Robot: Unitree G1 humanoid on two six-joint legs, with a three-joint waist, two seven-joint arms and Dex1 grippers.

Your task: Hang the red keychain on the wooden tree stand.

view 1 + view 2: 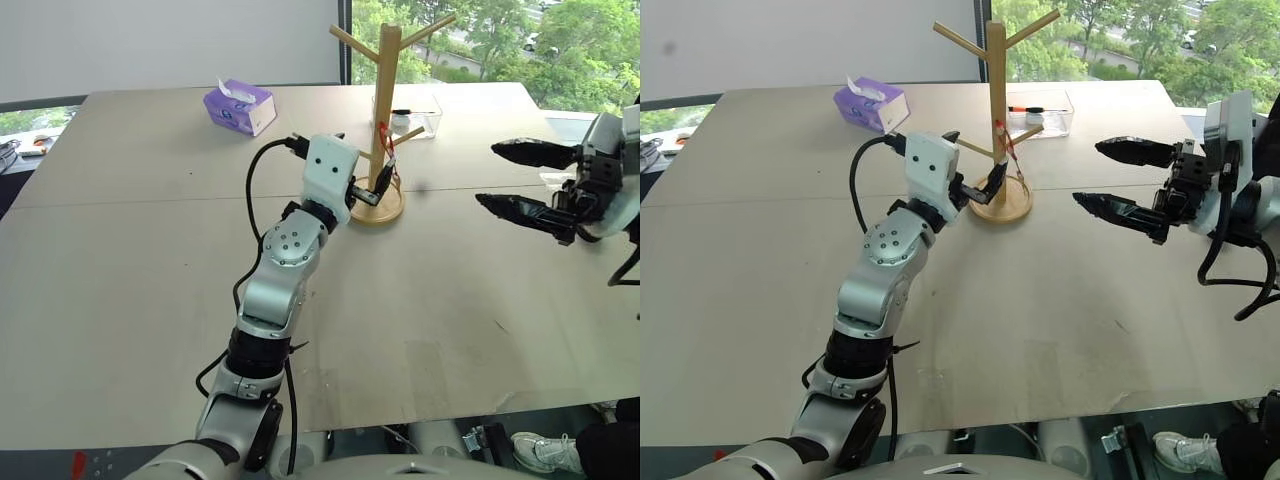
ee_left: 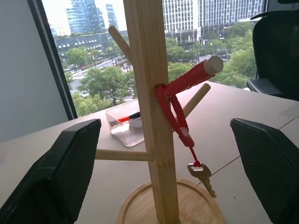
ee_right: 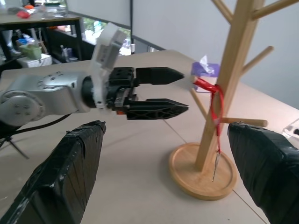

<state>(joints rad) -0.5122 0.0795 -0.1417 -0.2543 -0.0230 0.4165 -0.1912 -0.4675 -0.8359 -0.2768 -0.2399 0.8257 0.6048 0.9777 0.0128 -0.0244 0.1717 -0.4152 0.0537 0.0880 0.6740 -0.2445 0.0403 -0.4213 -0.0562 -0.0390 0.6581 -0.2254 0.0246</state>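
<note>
The wooden tree stand point(image 1: 386, 120) stands on the counter point(image 1: 150, 250) toward its far edge. The red keychain point(image 2: 176, 112) hangs on its peg. Behind it sits a tray point(image 1: 420, 118); a tissue box point(image 1: 240, 106) lies far-left. My left fingers point(image 2: 70, 172) flank the stand, apart.

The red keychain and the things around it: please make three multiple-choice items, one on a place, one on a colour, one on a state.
1. Where is the red keychain?
A. flat on the table
B. looped over a peg of the wooden tree stand
C. in the clear box

2. What colour is the tissue box?
A. purple
B. green
C. yellow

3. How is the left hand?
A. shut on the key
B. shut on a peg
C. open, holding nothing

Answers:
1 B, the strap goes round the peg and the key dangles above the base.
2 A, its sides are purple.
3 C, its fingers stand apart beside the stand.
</note>
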